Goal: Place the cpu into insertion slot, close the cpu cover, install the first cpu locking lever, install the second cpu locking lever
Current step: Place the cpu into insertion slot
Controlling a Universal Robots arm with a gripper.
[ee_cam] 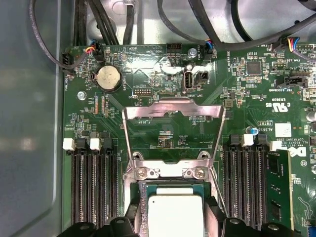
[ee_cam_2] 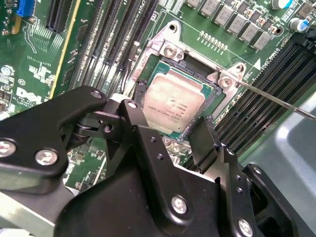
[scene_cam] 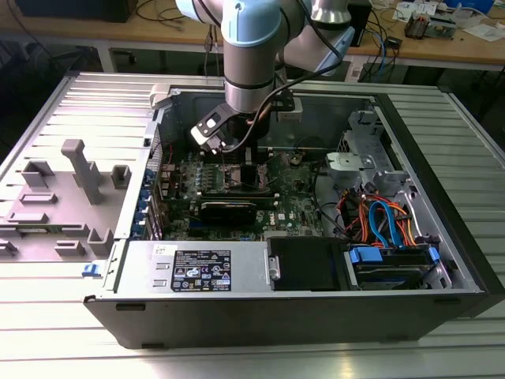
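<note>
- Ribbed metal tabletop (scene_cam: 47,316) is carrying an open computer case (scene_cam: 276,320), with cluttered desks standing behind it.
- From the exterior view, the arm (scene_cam: 248,55) is reaching straight down into the case, above the green board (scene_cam: 296,209).
- Seen in the second wrist view, the gripper (ee_cam_2: 168,118) is straddling the socket (ee_cam_2: 170,49). Its two black fingers (ee_cam_2: 136,118) are pressing against opposite edges of the chip (ee_cam_2: 173,106).
- The chip is lying flat inside the socket.
- A thin metal rod (ee_cam_2: 276,100) is sticking out from one socket corner, crossing over the long black slots (ee_cam_2: 281,69).
- The first wrist view is showing the cover (ee_cam: 173,109) standing swung up off the socket, rising from the socket edge that has two screws.
- A coin battery (ee_cam: 108,78) is sitting beyond the cover.
</note>
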